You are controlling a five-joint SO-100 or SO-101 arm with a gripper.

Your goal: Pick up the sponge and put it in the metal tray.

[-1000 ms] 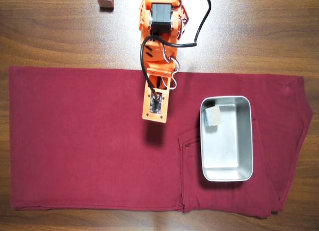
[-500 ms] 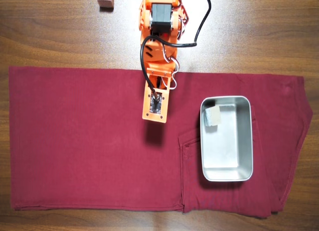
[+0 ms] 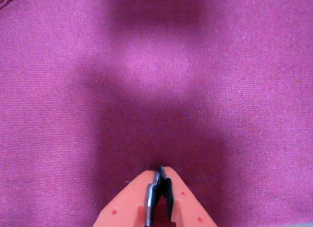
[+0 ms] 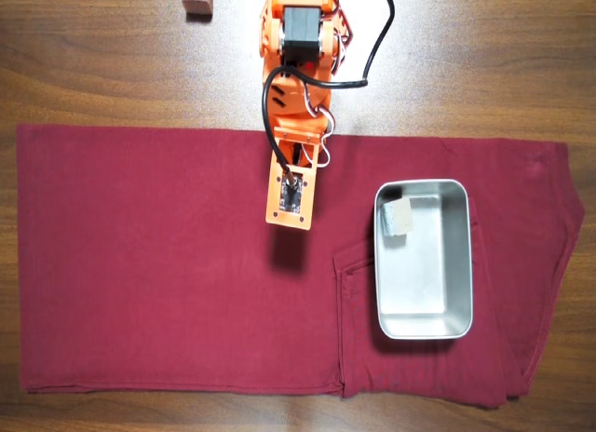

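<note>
1. My claw [image 3: 160, 174] pokes in from the bottom edge of the wrist view, orange fingers with black pads pinched together, clenched on nothing at all.
2. Right under and ahead of it is just the maroon cloth [image 3: 73, 90], with my own shadow smeared across it.
3. From the overhead view, my arm [image 4: 293, 97] reaches down from the top edge, and the claw end hangs over the cloth's upper middle.
4. Off to the right in that view sits the metal tray [image 4: 425, 330] on the cloth, well apart from me.
5. The sponge [image 4: 401, 218] lies inside the tray, up in its top-left corner.
6. Farthest off, a pinkish-brown block [image 4: 196, 1] sits on the bare wooden bench [image 4: 93, 69] at the top edge, left of my base.
</note>
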